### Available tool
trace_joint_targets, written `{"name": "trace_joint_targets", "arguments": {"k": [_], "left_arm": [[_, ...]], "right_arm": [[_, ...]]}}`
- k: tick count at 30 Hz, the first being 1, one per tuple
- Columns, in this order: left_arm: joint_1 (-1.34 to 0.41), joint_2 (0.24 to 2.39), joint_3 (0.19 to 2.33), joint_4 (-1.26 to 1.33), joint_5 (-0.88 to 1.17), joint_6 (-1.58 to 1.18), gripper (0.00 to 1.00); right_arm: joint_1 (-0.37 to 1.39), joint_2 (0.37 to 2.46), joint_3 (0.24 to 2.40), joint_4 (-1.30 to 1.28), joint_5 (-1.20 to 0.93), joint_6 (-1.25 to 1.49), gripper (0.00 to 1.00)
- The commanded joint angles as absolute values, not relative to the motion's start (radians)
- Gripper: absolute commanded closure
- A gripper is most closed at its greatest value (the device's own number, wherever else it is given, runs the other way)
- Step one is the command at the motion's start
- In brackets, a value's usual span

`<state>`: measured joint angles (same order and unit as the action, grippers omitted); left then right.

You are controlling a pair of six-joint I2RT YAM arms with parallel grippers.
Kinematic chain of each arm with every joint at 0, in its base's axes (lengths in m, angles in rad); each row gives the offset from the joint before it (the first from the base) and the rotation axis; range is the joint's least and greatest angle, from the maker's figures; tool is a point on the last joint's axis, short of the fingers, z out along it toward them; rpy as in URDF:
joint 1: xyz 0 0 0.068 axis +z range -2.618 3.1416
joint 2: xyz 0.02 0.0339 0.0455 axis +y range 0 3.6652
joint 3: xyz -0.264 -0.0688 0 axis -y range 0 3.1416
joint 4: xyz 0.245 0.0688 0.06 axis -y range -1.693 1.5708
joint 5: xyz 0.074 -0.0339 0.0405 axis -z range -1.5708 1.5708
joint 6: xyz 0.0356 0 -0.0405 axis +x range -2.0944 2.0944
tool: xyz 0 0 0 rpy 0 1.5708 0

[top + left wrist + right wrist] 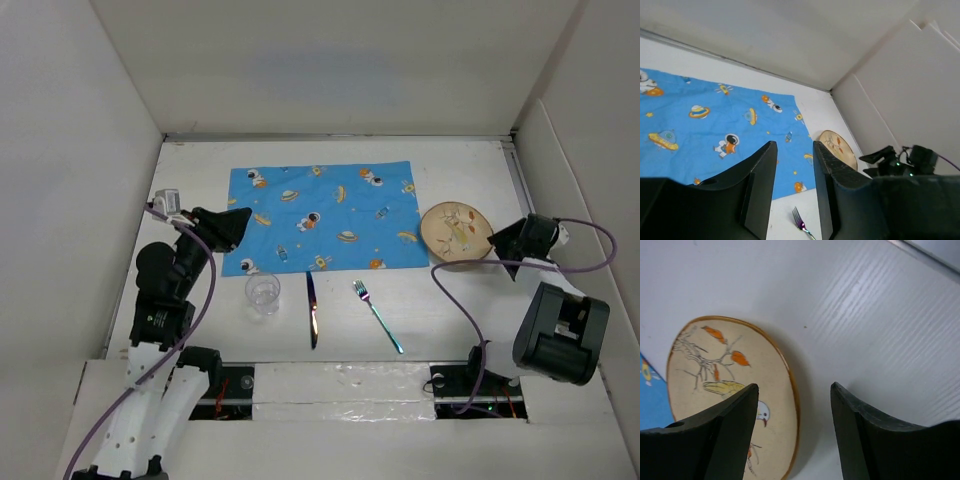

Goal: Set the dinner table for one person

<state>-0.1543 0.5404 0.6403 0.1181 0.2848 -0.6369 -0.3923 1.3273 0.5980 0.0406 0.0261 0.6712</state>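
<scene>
Top: dinner table (440,310) spans the scene under everything; placemat (320,215) far centre, plate (455,232) just right of it, glass (263,294), knife (312,310), fork (377,316) in a near row. My left gripper (240,222) at the mat's left edge, right gripper (495,240) by the plate. Left wrist: fingers (762,185) parted, nothing held. Right wrist: fingers (735,425) spread wide over the plate's rim

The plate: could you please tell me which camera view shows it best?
The right wrist view: the plate is close up, its bird and branch painting clear. The top external view shows it whole but small; the left wrist view only far off.
</scene>
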Motion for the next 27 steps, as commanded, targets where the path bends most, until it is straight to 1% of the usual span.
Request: {"name": "trace_joint_targets", "arguments": {"k": [1, 6, 9, 14, 17, 18, 19, 20, 21, 22, 27], "left_arm": [[-0.199, 0.499, 0.704, 0.058, 0.313, -0.557, 0.67], [-0.233, 0.453, 0.707, 0.040, 0.265, -0.549, 0.67], [-0.242, 0.428, 0.698, 0.049, 0.253, -0.557, 0.67], [-0.252, 0.405, 0.693, 0.043, 0.213, -0.563, 0.67], [-0.252, 0.381, 0.693, 0.029, 0.186, -0.561, 0.67], [-0.252, 0.368, 0.690, 0.025, 0.181, -0.561, 0.67], [-0.252, 0.359, 0.686, 0.023, 0.170, -0.564, 0.67], [-0.252, 0.354, 0.686, 0.025, 0.167, -0.569, 0.67], [-0.252, 0.354, 0.681, 0.028, 0.166, -0.569, 0.67], [-0.252, 0.356, 0.678, 0.029, 0.167, -0.572, 0.66], [-0.252, 0.397, 0.661, 0.043, 0.196, -0.580, 0.67]], "right_arm": [[-0.402, 1.393, 0.667, 0.005, -0.093, 0.669, 0.36], [-0.402, 1.456, 0.713, -0.044, -0.147, 0.687, 0.37], [-0.402, 1.511, 0.741, -0.063, -0.182, 0.692, 0.40], [-0.402, 1.604, 0.765, -0.042, -0.238, 0.742, 0.49], [-0.428, 1.618, 0.750, -0.018, -0.267, 0.790, 0.59], [-0.428, 1.615, 0.746, -0.009, -0.278, 0.795, 0.70], [-0.437, 1.600, 0.729, 0.024, -0.282, 0.817, 0.83], [-0.437, 1.585, 0.713, 0.025, -0.282, 0.818, 0.83], [-0.449, 1.563, 0.698, 0.043, -0.282, 0.827, 0.98], [-0.459, 1.542, 0.675, 0.084, -0.288, 0.847, 1.00], [-0.486, 1.324, 0.597, 0.175, -0.270, 0.884, 1.00]]}}
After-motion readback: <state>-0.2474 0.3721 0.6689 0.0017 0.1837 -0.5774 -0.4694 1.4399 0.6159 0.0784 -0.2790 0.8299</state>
